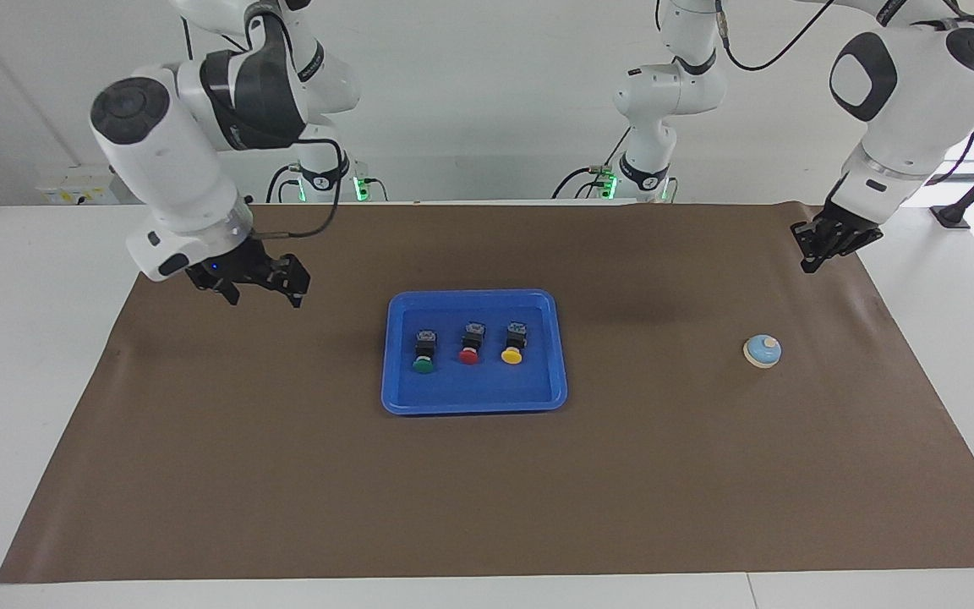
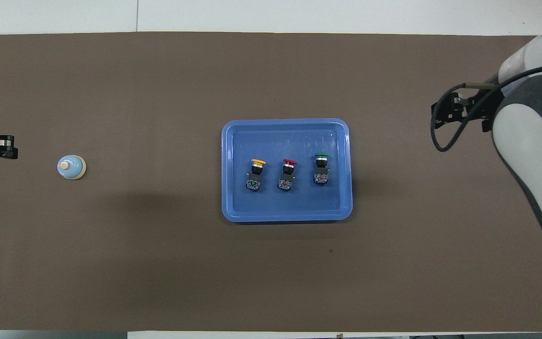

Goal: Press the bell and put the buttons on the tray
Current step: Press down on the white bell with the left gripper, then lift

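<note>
Closest to the robots, both grippers hang in the air above the brown mat (image 1: 284, 474) covering the table, neither holding anything. The left gripper (image 1: 821, 245) is clenched shut, fingertips together, over the mat's edge at the left arm's end of the table. The right gripper (image 1: 260, 279) hangs with its fingers spread, released, over the mat at the right arm's end. Farther out, near the table's middle, lies the flat rectangular bright blue plastic tray (image 1: 474, 401) with its raised rim. Inside it three small black-bodied push buttons lie in a row, apart from one another: the green-capped button (image 1: 424, 351) toward the right arm's end, the red-capped button (image 1: 470, 344) in the middle, and the yellow-capped button (image 1: 513, 342) toward the left arm's end. Toward the left arm's end of the table, well apart from the tray, sits the small round call bell (image 1: 763, 351), light blue dome, white knob, cream base. Judging by this, pressing the bell seems the step in hand: the closed left gripper should centre itself over the knob and descend straight, so the bell does not slide.
</note>
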### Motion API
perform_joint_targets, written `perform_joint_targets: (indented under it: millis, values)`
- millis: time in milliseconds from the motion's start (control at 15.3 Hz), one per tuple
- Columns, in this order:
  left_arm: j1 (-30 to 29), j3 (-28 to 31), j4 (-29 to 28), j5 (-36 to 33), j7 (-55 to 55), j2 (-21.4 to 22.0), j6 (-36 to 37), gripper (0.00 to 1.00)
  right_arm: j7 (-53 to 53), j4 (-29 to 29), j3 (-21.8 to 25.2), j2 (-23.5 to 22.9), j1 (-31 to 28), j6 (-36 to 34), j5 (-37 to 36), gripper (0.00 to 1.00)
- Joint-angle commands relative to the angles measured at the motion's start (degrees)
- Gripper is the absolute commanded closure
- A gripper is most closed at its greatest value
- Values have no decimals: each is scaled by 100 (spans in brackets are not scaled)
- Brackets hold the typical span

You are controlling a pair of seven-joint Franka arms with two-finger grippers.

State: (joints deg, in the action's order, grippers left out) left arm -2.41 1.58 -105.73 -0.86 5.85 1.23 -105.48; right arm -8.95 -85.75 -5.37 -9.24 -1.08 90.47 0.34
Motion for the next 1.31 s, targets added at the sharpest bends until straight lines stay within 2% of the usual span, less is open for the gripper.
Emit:
perform_joint_targets:
  millis: [0,196,393,589,916,1243]
  values:
    - [-93,-34,-676,7,74,-200,-919,100,166,-416,-69,738,-76,-379,19,0]
    - [-101,-34,-852,7,83,-667,-1570,100,166,-382,-60,924,-50,-758,1,0]
    - [-259,-43,-1273,7,145,-738,-2361,100,183,-390,-60,967,-67,-890,-7,0]
    - [-251,-34,-1248,7,145,-993,-2486,100,236,-417,-69,985,-50,-996,-68,0]
    - [-260,-34,-1310,7,145,-1020,-2530,100,341,-381,-69,985,-59,-1049,-95,0]
    - [-277,-34,-1722,7,145,-1020,-2819,100,552,-373,-69,977,-94,-1040,-183,0]
